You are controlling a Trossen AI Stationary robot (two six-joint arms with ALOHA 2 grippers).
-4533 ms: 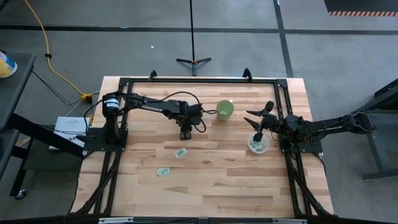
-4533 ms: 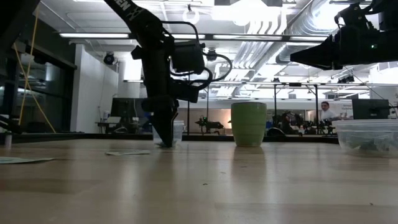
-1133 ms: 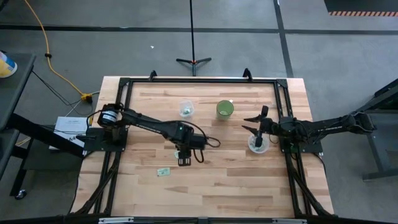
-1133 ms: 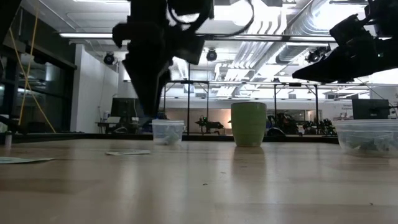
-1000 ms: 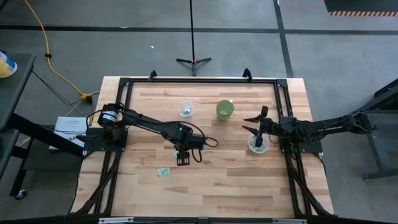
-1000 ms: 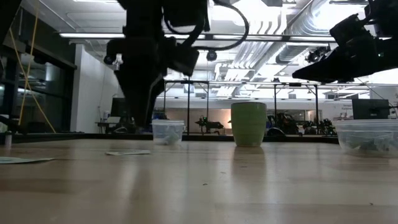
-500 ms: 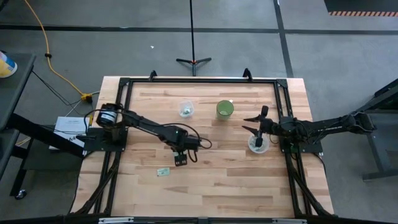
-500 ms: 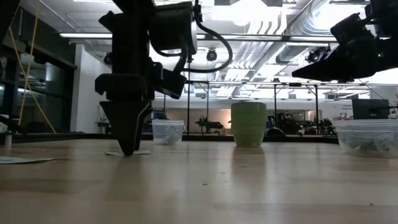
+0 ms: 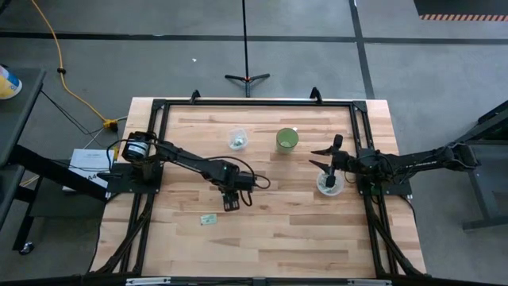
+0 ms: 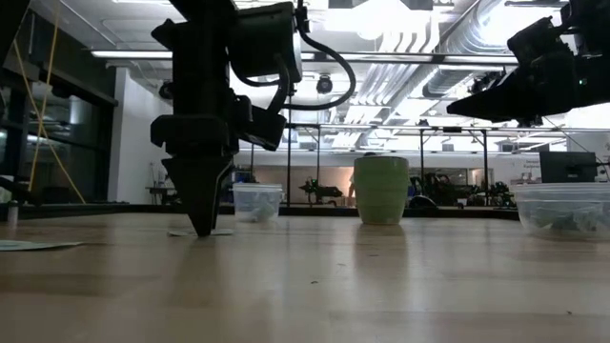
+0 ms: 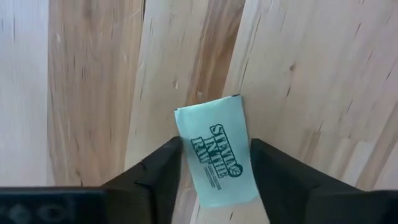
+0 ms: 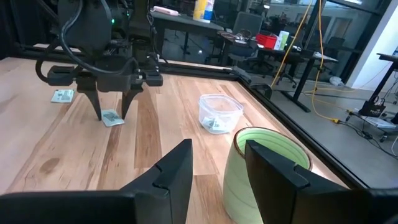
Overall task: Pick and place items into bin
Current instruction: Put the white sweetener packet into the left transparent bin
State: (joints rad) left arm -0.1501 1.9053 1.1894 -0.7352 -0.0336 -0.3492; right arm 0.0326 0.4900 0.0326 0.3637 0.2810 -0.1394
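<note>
From above we see the left gripper (image 9: pixel 229 206) low over mid-table, in the low view its tips at the wood, and in its wrist view its parted fingers (image 11: pixel 155 171) straddle a green packet (image 11: pixel 217 149) (lying flat, ungripped), the right gripper (image 12: pixel 217 165) waiting open.

Bare wood fills the lower half of the table (image 9: pixel 317 238) but for another green packet; a clear tub (image 9: pixel 236 139), green cup (image 9: pixel 286 141) and bowl (image 9: pixel 329 185) crowd the upper middle and right.

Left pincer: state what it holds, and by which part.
Nothing yet. The left pincer stands open on the table, its fingers straddling a pale green packet along its long edges.
</note>
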